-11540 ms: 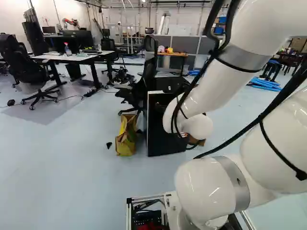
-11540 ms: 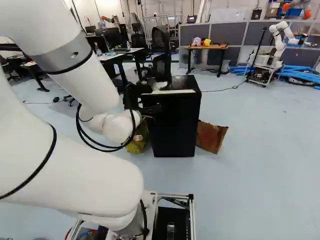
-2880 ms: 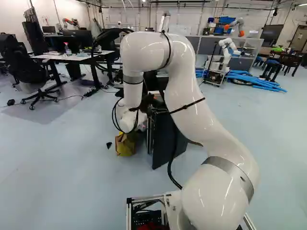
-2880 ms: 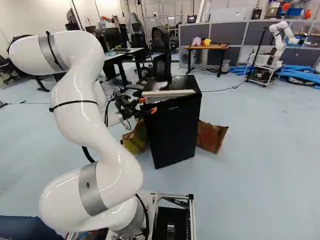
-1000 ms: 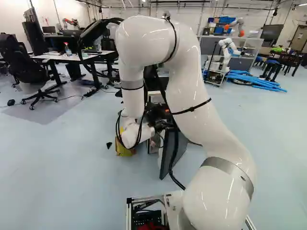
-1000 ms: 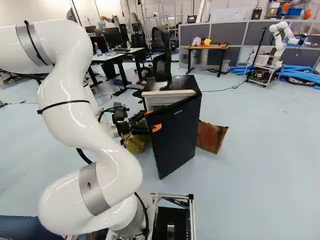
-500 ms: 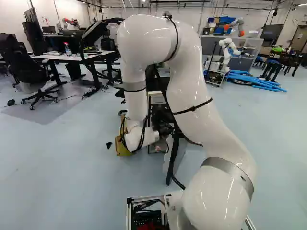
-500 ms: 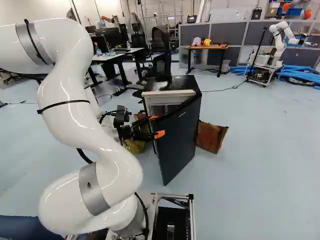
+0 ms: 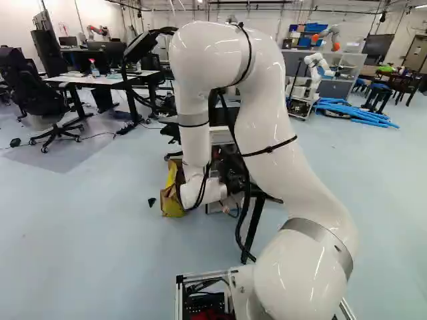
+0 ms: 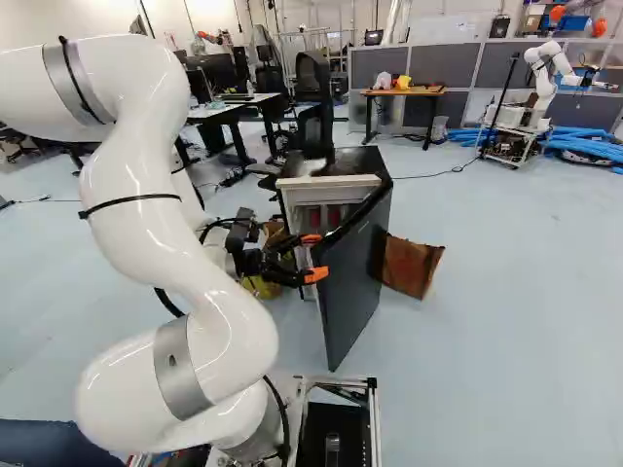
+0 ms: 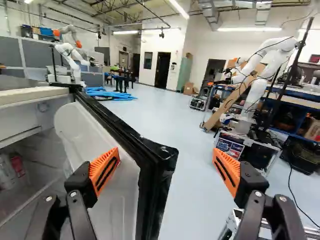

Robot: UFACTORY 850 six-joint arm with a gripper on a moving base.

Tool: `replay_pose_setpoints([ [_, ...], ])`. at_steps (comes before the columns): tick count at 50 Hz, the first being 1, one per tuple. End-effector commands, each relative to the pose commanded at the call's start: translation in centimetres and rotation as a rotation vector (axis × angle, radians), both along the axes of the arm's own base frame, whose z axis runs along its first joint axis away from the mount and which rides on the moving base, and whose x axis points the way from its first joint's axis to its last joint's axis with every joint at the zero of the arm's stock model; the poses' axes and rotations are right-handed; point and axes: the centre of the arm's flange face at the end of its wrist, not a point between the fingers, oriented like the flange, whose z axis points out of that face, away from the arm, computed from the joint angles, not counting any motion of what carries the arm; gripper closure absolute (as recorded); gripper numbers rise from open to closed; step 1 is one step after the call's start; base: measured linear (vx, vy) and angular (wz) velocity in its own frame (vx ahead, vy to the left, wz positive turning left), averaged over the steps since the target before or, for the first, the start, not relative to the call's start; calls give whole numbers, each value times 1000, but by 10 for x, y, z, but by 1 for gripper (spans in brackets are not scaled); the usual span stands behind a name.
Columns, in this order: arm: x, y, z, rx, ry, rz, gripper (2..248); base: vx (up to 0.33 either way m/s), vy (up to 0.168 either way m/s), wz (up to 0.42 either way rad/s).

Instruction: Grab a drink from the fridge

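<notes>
As it gapes wide, the hand (image 10: 314,257) perhaps touches the door (image 10: 350,292).

A robotics lab: another robot (image 10: 542,89) on a cart (image 10: 508,146), desks (image 9: 77,79) and what look like monitors (image 9: 115,51)

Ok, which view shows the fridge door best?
The right base view: the fridge door is nearly whole there, outer face visible. Wrist view: its inner side, close up. Left base view: only a narrow, partly hidden strip.
</notes>
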Motion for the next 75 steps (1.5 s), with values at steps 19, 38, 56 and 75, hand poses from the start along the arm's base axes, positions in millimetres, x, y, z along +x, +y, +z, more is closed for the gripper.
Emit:
replay_pose_setpoints([
  [19,8,-18,4,6,-31,-158,3,0,0,0],
  [38,27,-36,9,25,-72,-260,3,0,0,0],
  [56,61,-61,16,77,-142,-366,3,0,0,0],
  [75,97,-92,22,148,-223,-472,3,0,0,0],
])
